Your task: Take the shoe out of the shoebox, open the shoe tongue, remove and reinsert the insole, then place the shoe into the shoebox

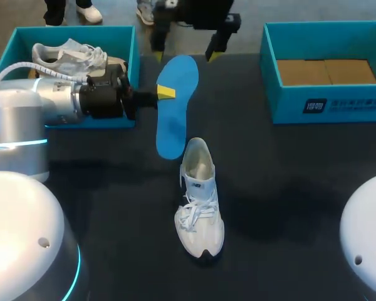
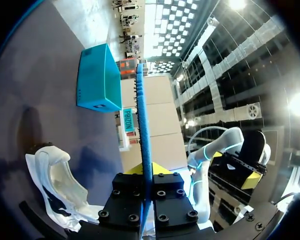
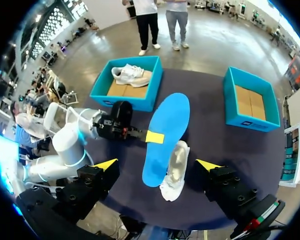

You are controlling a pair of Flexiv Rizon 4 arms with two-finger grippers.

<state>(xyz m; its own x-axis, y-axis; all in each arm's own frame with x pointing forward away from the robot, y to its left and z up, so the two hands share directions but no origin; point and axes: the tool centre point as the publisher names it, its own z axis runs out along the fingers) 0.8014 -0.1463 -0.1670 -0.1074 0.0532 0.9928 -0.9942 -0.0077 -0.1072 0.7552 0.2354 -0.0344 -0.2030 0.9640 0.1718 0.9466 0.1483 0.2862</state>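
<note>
Surface: a dark surface (image 1: 288, 188) runs across my whole working area and carries everything below.
Shoeboxes: two, both teal and open-topped. The left box (image 1: 75, 29) sits just behind my left hand's arm. The right box (image 1: 338, 103) is well apart from that hand, on the far side of it, and shows a bare cardboard floor.
Shoes: two, both white. The boxed shoe (image 1: 69, 56) lies on its side in the left box. The loose shoe (image 1: 199, 200) stands upright on the surface, laced, its opening facing up, below and nearer to me than my left hand.
Insole: one, blue (image 1: 175, 106), held up off the surface. Its near end is well above the loose shoe.
Left hand (image 1: 165, 93): pinching the insole by one long edge, a finger on each face.
Right hand (image 1: 185, 53): spread wide, gripping nothing, high over the far end of the insole.
Writing: a white mark (image 1: 314, 105) on the right box's near wall. I cannot make out its text.
</note>
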